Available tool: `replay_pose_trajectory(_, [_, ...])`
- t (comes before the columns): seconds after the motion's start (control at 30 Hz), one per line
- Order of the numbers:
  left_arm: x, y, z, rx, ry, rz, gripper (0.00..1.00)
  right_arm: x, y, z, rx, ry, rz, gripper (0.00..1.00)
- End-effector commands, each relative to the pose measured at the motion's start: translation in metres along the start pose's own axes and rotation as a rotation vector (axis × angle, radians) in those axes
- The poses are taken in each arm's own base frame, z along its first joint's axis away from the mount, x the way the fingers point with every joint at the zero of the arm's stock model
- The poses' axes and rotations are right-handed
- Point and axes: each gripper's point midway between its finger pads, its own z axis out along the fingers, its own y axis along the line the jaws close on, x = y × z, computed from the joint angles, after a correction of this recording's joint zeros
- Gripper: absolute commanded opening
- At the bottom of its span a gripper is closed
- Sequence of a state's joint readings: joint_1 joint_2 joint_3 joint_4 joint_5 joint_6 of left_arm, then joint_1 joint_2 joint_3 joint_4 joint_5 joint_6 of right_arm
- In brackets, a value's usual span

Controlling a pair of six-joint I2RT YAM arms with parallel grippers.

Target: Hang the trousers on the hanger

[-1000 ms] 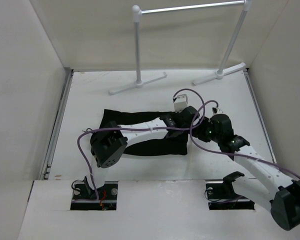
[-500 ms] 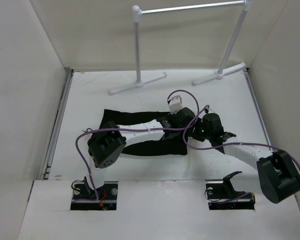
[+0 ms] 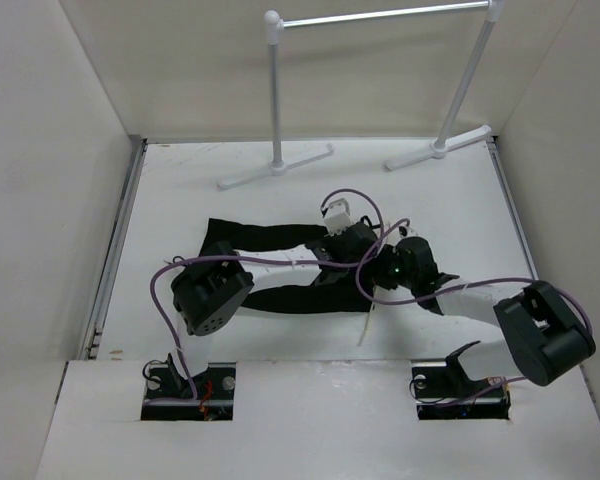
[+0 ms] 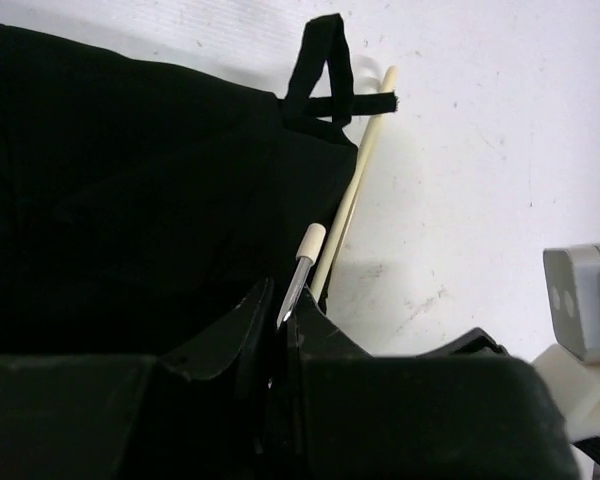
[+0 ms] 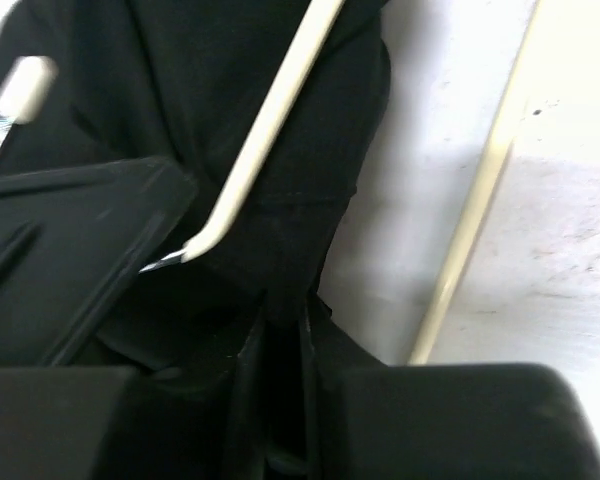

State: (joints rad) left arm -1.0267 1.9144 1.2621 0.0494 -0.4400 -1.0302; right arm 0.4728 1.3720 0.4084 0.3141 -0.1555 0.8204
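The black trousers (image 3: 280, 240) lie flat mid-table, filling the left of the left wrist view (image 4: 130, 200), drawstring (image 4: 325, 70) at top. The cream hanger (image 3: 368, 322) pokes out from under their near right edge. My left gripper (image 3: 360, 250) sits over the trousers' right end, jaws (image 4: 280, 305) shut on the hanger's metal hook (image 4: 298, 280), with a cream rod (image 4: 355, 180) beside it. My right gripper (image 3: 380, 275) is close by, jaws (image 5: 280, 320) shut on a fold of trousers (image 5: 230, 60) fabric. Two hanger arms (image 5: 270, 120) cross that view.
The white-and-silver rail stand (image 3: 275, 100) is at the back of the table, its feet spread toward the middle. White walls close in the left, back and right sides. A metal strip (image 3: 115, 250) runs along the table's left edge.
Both grippers have moved left and nearer together over the trousers' right end. The right arm has moved lower. The trousers' right edge has drawn left, and a hanger rod now shows below it.
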Motion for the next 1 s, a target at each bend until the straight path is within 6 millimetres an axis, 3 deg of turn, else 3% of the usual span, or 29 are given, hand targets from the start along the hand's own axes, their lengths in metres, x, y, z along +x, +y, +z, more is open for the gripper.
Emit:
replay_pose_trajectory(0.0, [-0.009, 0.009, 0.006, -0.002, -0.048, -0.033, 0.00, -0.007, 0.032, -0.009, -0.136, -0.020, 0.058, 0.17])
replay_pose_trajectory(0.1, [-0.012, 0.020, 0.004, -0.021, -0.068, -0.029, 0.00, -0.016, 0.048, -0.019, -0.176, -0.036, 0.076, 0.14])
replay_pose_trajectory(0.27, [-0.032, 0.054, 0.000, -0.084, -0.127, -0.037, 0.00, -0.022, 0.061, -0.038, -0.180, -0.030, 0.121, 0.11])
replay_pose_trajectory(0.53, [-0.068, 0.098, -0.010, -0.164, -0.220, -0.051, 0.00, -0.015, 0.050, -0.065, -0.154, -0.009, 0.197, 0.08])
replay_pose_trajectory(0.73, [-0.077, 0.112, -0.023, -0.183, -0.232, 0.009, 0.00, -0.022, 0.026, -0.073, -0.109, -0.050, 0.217, 0.07])
replay_pose_trajectory(0.87, [-0.076, 0.111, -0.035, -0.171, -0.217, 0.040, 0.00, -0.016, 0.011, -0.067, -0.065, -0.045, 0.214, 0.08])
replay_pose_trajectory(0.97, [-0.079, 0.117, -0.047, -0.183, -0.218, 0.057, 0.00, -0.023, 0.002, -0.064, -0.041, -0.080, 0.214, 0.08])
